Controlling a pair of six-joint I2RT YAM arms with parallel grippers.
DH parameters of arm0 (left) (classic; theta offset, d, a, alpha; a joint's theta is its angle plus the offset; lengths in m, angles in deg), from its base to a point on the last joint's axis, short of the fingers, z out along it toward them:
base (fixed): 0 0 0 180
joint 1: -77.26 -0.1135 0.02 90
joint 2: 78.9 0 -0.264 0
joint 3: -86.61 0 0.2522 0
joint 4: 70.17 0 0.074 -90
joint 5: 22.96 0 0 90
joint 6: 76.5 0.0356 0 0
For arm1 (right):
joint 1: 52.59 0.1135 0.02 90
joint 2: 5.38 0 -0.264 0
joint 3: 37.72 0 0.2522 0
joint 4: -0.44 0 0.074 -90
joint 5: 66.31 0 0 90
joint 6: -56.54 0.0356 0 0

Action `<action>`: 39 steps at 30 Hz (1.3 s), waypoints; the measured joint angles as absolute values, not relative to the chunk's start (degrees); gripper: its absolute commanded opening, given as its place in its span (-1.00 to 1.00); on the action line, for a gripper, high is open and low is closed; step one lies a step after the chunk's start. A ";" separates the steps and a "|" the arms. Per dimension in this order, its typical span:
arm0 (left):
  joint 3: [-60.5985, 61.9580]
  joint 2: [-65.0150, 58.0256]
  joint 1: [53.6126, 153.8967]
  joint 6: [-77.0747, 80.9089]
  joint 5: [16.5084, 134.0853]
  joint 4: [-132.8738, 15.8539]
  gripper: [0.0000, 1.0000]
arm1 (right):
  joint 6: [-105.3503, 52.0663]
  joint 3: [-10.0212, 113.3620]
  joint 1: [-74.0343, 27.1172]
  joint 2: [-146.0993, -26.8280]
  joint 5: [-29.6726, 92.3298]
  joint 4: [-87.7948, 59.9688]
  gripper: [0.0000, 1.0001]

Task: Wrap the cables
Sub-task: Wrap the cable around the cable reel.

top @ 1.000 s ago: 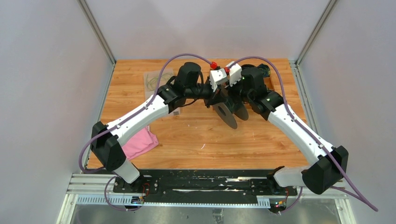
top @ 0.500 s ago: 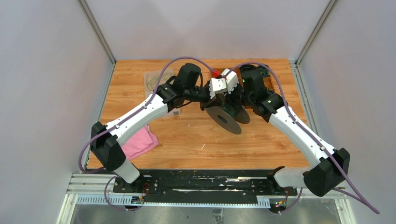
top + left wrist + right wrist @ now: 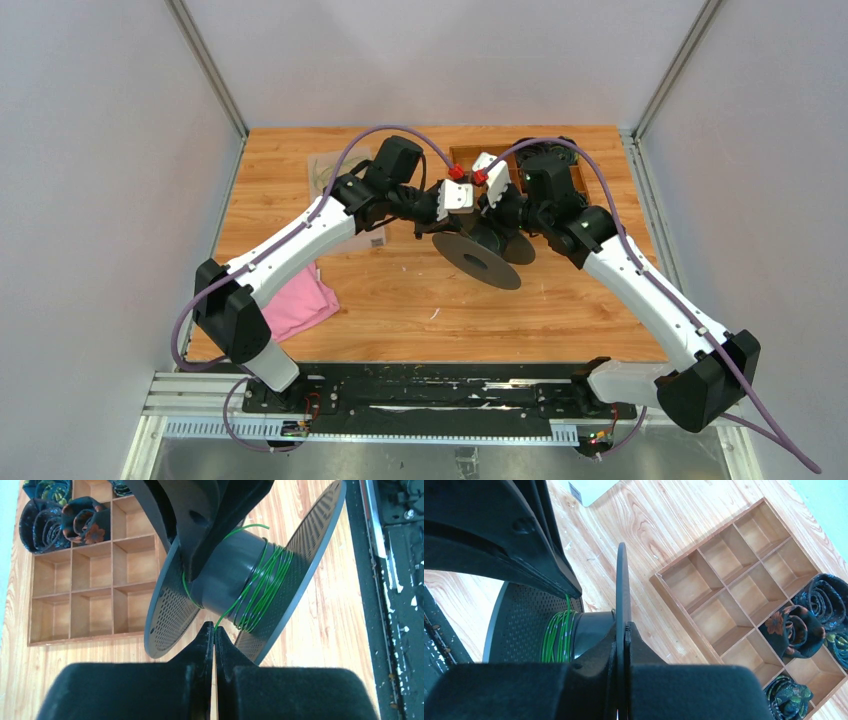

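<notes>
1. While both arms met over the upper centre of the bench (image 3: 400, 300), the left end effector (image 3: 214, 635) was pinched fully shut on the free run of the green cable (image 3: 260, 587), at the lower middle of the left wrist view.
2. The right end effector (image 3: 623, 630) was clamped shut on the rim of one flange (image 3: 621, 580) of the black spool (image 3: 480, 262), holding it tilted.
3. Several loose turns of cable already lay on the hub (image 3: 225, 580), bunched toward the right-hand disc in the left wrist view.
4. Winding well would likely call for steady tension on the strand, with turns laid side by side across the bare hub. It would also need a firm hold on the rim so the spool cannot twist out.
5. The cable looked thin, glossy and springy. The hub was smooth grey plastic, the discs were flat and perforated, and the bench showed varnished wood grain.
</notes>
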State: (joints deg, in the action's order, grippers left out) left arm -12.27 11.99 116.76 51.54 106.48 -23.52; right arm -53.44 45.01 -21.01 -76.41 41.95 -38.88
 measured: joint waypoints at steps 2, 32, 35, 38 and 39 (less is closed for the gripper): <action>-12.23 12.12 116.70 53.42 106.65 -22.69 -0.99 | -53.42 45.01 -20.73 -76.04 42.10 -38.88 -0.99; -9.15 15.14 116.19 76.54 116.33 -17.12 -0.90 | -53.64 44.11 -19.42 -74.88 46.80 -39.95 -0.99; -8.93 15.27 116.17 76.96 116.99 -17.05 -0.91 | -53.62 43.89 -19.24 -74.90 46.71 -39.97 -0.99; -8.93 15.49 116.06 76.96 117.40 -17.07 -0.91 | -53.58 43.89 -19.20 -74.94 46.52 -39.97 -0.99; -8.93 15.64 116.02 76.96 117.47 -17.12 -0.92 | -53.58 43.89 -19.20 -75.03 46.41 -40.02 -0.99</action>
